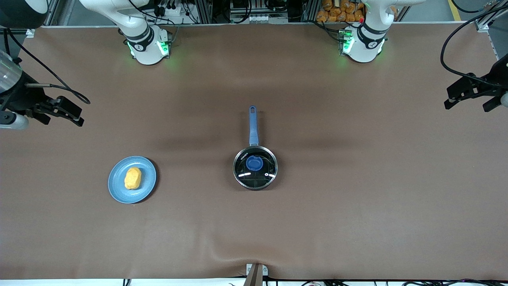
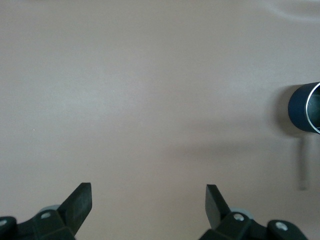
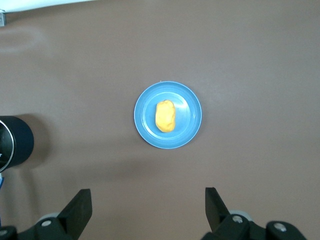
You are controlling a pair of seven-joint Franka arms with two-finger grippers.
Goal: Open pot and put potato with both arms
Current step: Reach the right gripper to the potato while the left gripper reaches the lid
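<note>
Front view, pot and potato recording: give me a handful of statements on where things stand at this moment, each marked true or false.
1. The pot has its lid on. True.
2. The potato lies inside the pot. False: it lies on the blue plate, toward the right arm's end of the table.
3. The left gripper holds the lid. False: it is open, holds nothing and waits near the table's edge at the left arm's end.
4. The right gripper is open and holds nothing. True: it waits near the table's edge at the right arm's end.
5. The pot's handle points toward the robots' bases. True.
</note>
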